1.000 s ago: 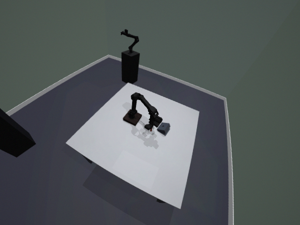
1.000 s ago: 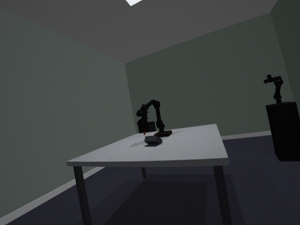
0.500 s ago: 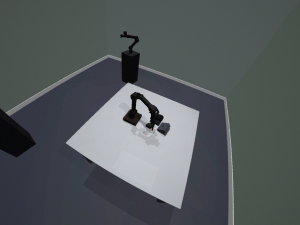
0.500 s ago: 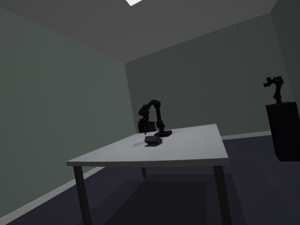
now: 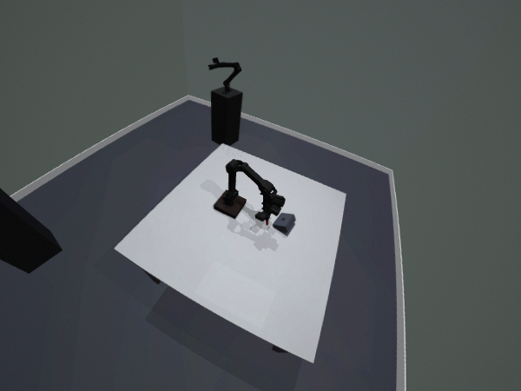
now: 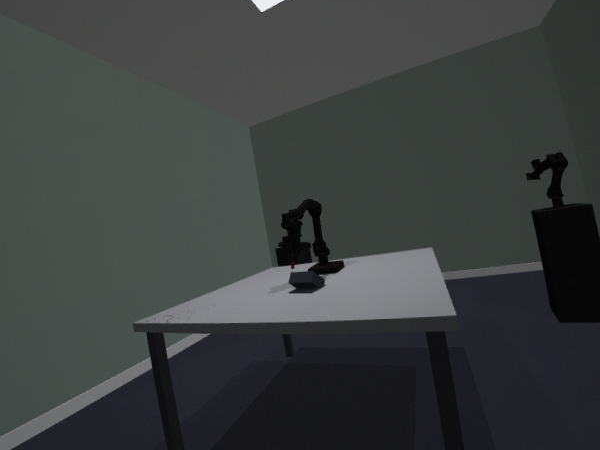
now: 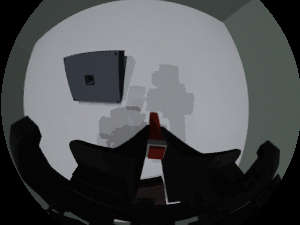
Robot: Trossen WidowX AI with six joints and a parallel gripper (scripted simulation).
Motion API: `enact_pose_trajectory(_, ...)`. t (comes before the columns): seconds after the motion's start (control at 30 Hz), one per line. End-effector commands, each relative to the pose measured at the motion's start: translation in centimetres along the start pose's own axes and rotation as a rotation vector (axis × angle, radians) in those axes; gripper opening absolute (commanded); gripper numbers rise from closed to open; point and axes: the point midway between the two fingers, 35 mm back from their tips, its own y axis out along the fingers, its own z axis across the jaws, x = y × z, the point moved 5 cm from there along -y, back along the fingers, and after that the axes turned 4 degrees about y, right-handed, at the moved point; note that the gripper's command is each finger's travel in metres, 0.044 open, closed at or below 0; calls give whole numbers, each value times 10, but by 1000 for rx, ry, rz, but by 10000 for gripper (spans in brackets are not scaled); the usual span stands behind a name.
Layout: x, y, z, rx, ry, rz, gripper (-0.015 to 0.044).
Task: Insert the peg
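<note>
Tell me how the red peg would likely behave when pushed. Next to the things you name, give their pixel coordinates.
The red peg (image 5: 267,222) (image 6: 292,261) (image 7: 156,152) looks stiff, its edges straight. Its flat-sided end suggests it would resist rolling. Being slim, it might tilt in the gripper (image 7: 156,140) if pushed off-line.

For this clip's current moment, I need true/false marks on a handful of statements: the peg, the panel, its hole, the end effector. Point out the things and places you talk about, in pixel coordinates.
1. The black end effector (image 5: 267,218) (image 6: 292,254) (image 7: 154,129) is shut on the red flat-sided peg (image 5: 267,222) (image 6: 292,262) (image 7: 157,152). True.
2. The peg is fully seated in the dark square hole (image 5: 283,219) (image 7: 89,79). False: it is held outside the hole, which shows nothing in it.
3. The blue-grey sloped panel (image 5: 284,221) (image 6: 303,279) (image 7: 102,87) stands on the white table (image 5: 243,295) (image 6: 350,300) (image 7: 200,60). True.
4. The panel has three holes of equal size in a row across its face. False: one larger square hole sits near the middle, with only tiny dark spots near corners.
</note>
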Motion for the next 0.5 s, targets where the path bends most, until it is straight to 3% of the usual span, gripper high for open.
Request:
enact_pose_trajectory(0.0, 0, -5, 5, 1, 2, -31, 0)
enact_pose_trajectory(0.47, -3, -10, 22, 12, -7, -83, 0)
